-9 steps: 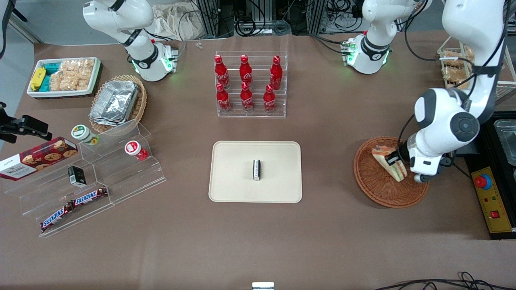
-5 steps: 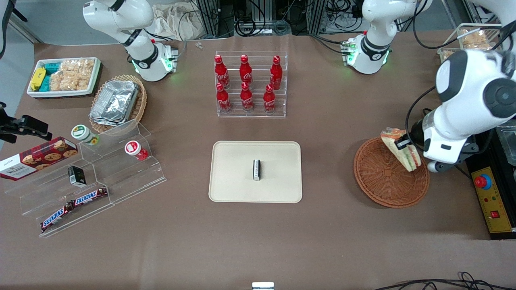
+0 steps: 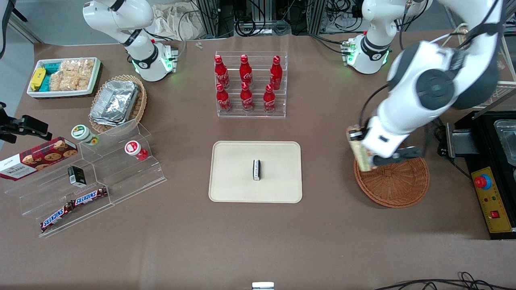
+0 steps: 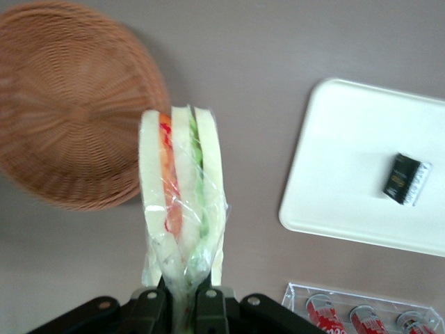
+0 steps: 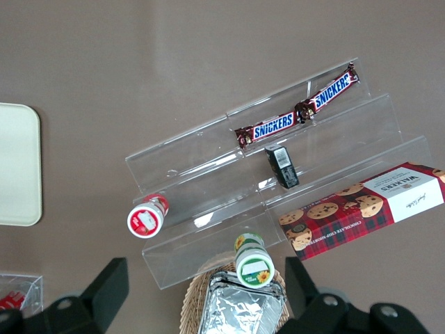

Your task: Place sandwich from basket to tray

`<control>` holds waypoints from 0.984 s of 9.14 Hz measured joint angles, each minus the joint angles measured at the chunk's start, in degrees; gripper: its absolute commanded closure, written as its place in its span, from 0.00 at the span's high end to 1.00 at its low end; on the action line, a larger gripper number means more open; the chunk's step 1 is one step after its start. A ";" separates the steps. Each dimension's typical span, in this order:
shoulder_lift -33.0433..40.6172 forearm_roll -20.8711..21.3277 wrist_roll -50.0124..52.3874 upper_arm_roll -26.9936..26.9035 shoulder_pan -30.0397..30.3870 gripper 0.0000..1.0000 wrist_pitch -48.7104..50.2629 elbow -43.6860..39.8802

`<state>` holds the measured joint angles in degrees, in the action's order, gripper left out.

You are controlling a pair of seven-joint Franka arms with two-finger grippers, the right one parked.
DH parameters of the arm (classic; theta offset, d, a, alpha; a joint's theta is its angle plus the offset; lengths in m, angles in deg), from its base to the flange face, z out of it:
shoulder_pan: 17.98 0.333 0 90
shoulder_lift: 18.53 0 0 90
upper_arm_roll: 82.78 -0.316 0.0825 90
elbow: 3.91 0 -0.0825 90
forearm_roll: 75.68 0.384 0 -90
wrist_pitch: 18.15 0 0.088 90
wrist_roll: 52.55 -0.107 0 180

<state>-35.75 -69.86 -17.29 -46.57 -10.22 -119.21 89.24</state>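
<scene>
The front view showed a brown surface (image 3: 258, 241) from above. At the right middle of that frame, the working arm's tool (image 3: 365, 155) held the sandwich (image 3: 360, 152) in the air, over the rim of the basket (image 3: 397, 187) on the side facing the tray (image 3: 234, 177). The tool's fingers (image 4: 154, 306) were clamped on the sandwich's wrapped narrow end, and the wedge stuck out from them with its layers edge-on (orange-red beside one bread slice, green beside the other). The basket itself looked emptied.

The tray lay at the centre of the frame, well apart from the basket, with bare surface between them. A small dark packet (image 3: 256, 169) stood near the tray's middle. A rack of red bottles (image 3: 250, 84) sat in the upper centre, farther from the camera than the tray.

The step in hand seemed to be carrying the sandwich across to the tray. To do it well, the arm would probably want to keep the wedge high enough to pass the tray's low rim, keep the grip firm on the slippery wrapper, and aim for open tray beside the packet rather than onto it. Lowering until the sandwich nearly touched before letting go would likely stop it toppling.
</scene>
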 measured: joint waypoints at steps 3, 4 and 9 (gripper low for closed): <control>-11.08 6.90 0.84 0.22 -9.01 0.00 -10.17 0.17; -14.84 9.36 1.59 0.20 -10.63 0.00 -13.41 0.11; -23.79 13.34 1.99 -0.33 -14.41 0.30 -22.03 -0.45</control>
<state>-59.54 -56.52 -15.30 -46.89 -24.63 -141.24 88.79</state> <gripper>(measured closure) 0.855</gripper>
